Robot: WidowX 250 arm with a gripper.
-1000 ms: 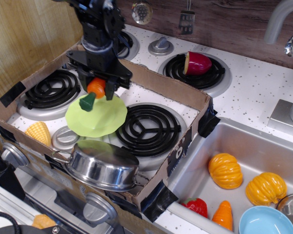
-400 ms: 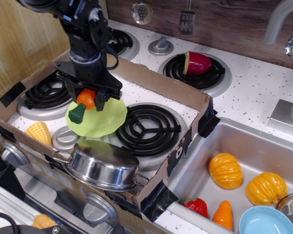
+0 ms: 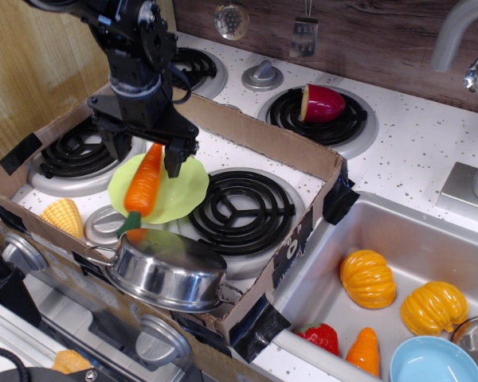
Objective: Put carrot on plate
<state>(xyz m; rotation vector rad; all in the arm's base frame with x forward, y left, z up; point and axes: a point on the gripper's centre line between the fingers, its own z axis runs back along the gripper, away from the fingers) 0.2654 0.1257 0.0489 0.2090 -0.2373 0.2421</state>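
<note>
The long orange carrot (image 3: 143, 187) lies on the lime-green plate (image 3: 185, 189), thin end up near the gripper. Its dark green stem end (image 3: 128, 224) reaches over the plate's front rim toward the steel pot. The plate sits between two stove burners inside a cardboard tray. My gripper (image 3: 148, 148) hangs just above the carrot's thin end. Its jaws are spread, and one black finger (image 3: 175, 159) stands clear to the right of the carrot. The carrot looks released.
A shiny steel pot (image 3: 171, 270) stands right in front of the plate, with a toy corn cob (image 3: 64, 216) to the left. Cardboard walls (image 3: 263, 131) ring the burners. A purple vegetable (image 3: 323, 103) sits on the back burner. The sink at right holds pumpkins (image 3: 367, 278), a stubby orange cone (image 3: 364, 350) and a blue bowl (image 3: 434, 362).
The gripper held the carrot above the plate and came down to the left. Now its jaws have opened and the carrot has dropped to lie on the plate.
</note>
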